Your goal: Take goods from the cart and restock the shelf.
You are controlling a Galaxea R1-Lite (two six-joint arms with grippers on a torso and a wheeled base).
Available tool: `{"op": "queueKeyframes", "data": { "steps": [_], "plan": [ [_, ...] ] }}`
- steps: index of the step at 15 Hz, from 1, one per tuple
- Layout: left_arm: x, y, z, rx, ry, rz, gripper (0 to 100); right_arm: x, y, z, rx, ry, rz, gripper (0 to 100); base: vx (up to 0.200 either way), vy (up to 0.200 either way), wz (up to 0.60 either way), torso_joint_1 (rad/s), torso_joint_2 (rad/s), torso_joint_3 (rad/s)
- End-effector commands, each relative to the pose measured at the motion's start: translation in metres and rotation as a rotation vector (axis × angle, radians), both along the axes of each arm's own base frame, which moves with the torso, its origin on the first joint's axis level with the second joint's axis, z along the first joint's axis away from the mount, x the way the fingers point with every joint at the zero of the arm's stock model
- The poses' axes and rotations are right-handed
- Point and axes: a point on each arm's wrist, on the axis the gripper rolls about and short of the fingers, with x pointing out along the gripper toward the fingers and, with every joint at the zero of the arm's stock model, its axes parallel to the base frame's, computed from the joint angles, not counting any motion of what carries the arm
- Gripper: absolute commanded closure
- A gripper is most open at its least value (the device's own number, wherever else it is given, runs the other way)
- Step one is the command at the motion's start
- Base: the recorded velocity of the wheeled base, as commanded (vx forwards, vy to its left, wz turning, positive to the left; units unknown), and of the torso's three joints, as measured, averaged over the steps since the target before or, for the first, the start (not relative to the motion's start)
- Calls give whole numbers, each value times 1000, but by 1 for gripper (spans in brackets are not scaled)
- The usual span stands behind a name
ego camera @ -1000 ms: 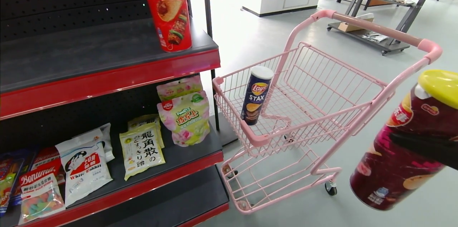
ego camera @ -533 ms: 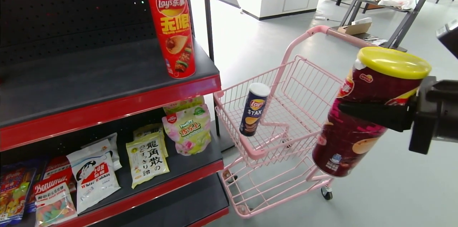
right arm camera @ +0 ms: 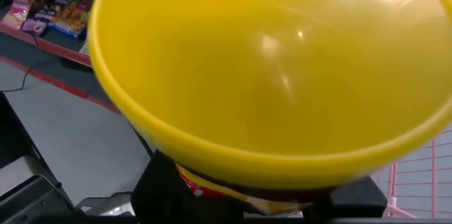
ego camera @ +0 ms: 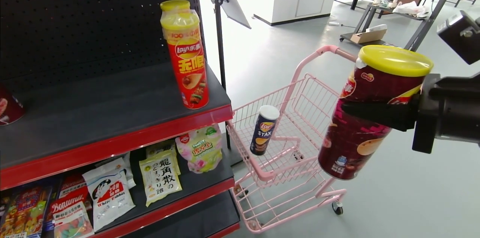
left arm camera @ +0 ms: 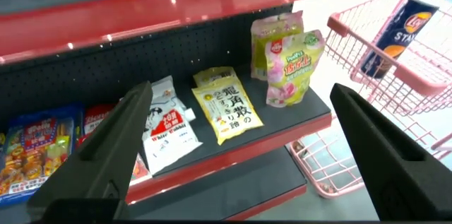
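My right gripper is shut on a dark red chips can with a yellow lid, held tilted in the air over the pink cart, right of the shelf. In the right wrist view the yellow lid sits close above the black fingers. A blue chips can leans inside the cart basket. A tall red chips can stands on the upper shelf board near its right end. My left gripper is open, low in front of the lower shelf.
Snack bags lie on the lower shelf: a yellow one, a pink-green one, a white one. A dark red item sits at the upper shelf's far left. A slanted sign pole stands between shelf and cart.
The head camera has tilted up, so shelf and cart sit lower in the picture. My right gripper has carried the dark red can left, closer to the shelf.
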Motion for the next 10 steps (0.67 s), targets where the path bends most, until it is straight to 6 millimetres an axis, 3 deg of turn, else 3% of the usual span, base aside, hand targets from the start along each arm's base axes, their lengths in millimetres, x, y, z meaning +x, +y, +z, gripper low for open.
{"op": "queueKeyframes", "data": {
  "steps": [1,7,9,10],
  "plan": [
    [0,0,0,0,1,1,0,-1,-1,-4,-13,5,-14,100,0,0,0,237,-564,-344],
    [0,0,0,0,1,1,0,-12,-7,-7,-17,-2,-37,100,-200,0,0,45,-85,-56],
    [0,0,0,0,1,1,0,-16,-10,-9,-19,0,-40,100,0,0,0,0,0,0],
    [0,0,0,-2,1,1,0,-18,-11,-8,-19,-5,-51,100,0,0,600,-12,-7,2]
  ]
}}
